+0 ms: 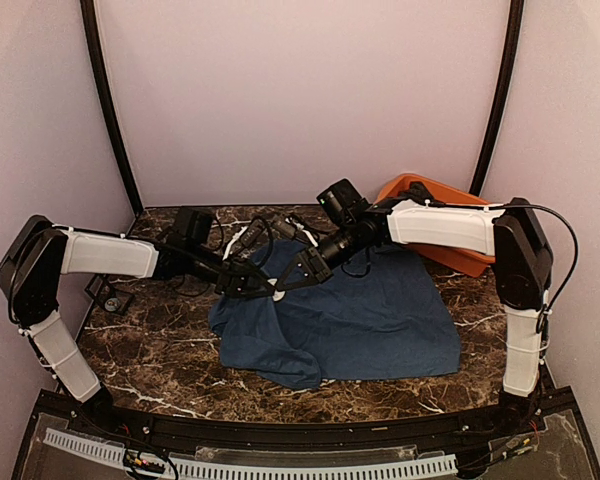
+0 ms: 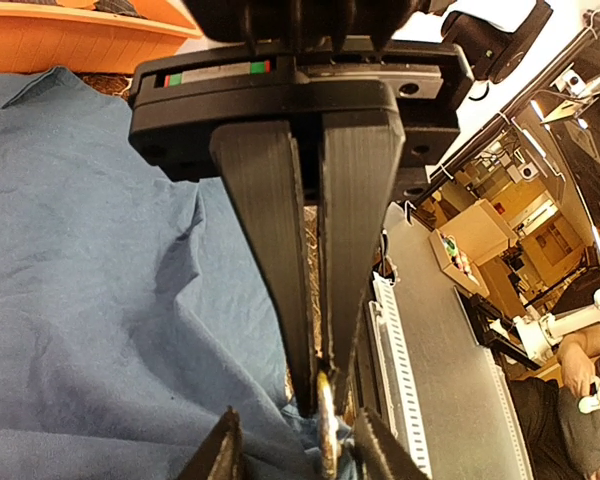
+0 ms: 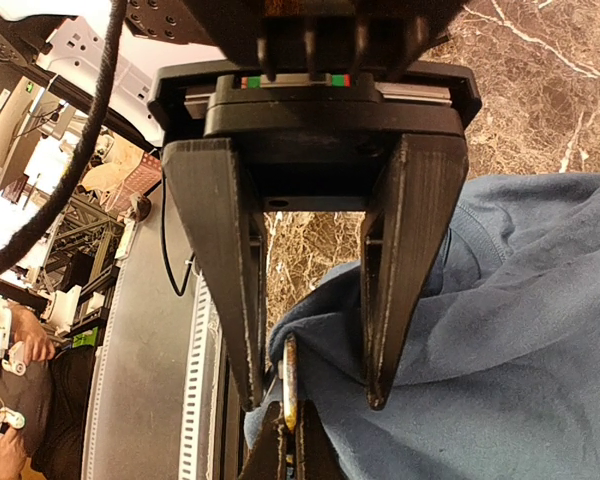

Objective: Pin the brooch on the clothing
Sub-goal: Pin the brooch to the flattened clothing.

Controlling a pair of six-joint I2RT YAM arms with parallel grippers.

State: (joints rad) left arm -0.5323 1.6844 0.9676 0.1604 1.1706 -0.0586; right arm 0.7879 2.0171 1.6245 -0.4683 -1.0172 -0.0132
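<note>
The clothing [image 1: 360, 310], a dark blue T-shirt, lies crumpled on the marble table. Both grippers meet at its upper left edge. In the left wrist view my right gripper is shut on the thin, gold-coloured brooch [image 2: 326, 430], seen edge-on at its tips and pressed against the fabric [image 2: 100, 280]. My left gripper stands open. A raised fold of the shirt [image 3: 500, 330] and the brooch [image 3: 290, 385] sit between its fingers. From above, the left gripper [image 1: 263, 288] and right gripper [image 1: 285, 283] nearly touch.
An orange tub [image 1: 420, 188] stands at the back right, partly under the right forearm. Loose black cables [image 1: 270, 230] lie behind the grippers. A small black fitting [image 1: 110, 295] sits at the left edge. A perforated rail [image 2: 405, 400] runs along the near edge.
</note>
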